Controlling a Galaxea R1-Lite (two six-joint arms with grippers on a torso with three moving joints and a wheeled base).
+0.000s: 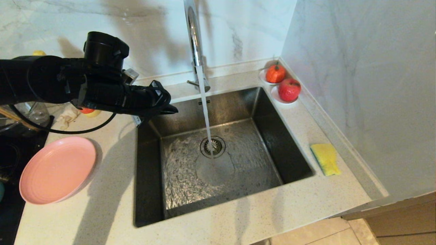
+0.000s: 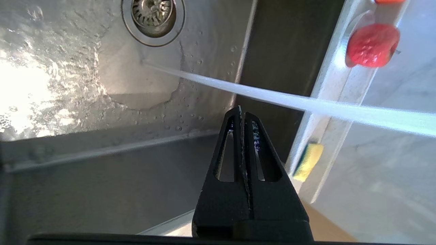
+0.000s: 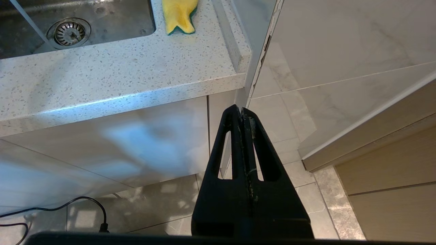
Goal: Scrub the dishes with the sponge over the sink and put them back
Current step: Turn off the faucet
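Head view: left gripper (image 1: 172, 109), fingers together and empty, sits upper left over the sink's (image 1: 150, 177) back-left rim. Pink plate (image 1: 57, 169) lies lower left on the counter; sponge (image 1: 326, 158) far right, well apart.

Left wrist view: closed tips near the water stream (image 2: 272, 99); sponge beyond.

Right wrist view: right gripper (image 3: 241, 112) closed, above counter height, in front of the counter's front edge.

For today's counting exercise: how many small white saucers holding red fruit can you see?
2. Both sit on the counter's back right corner beside the sink: the rear saucer against the wall, the nearer saucer at the basin's edge.
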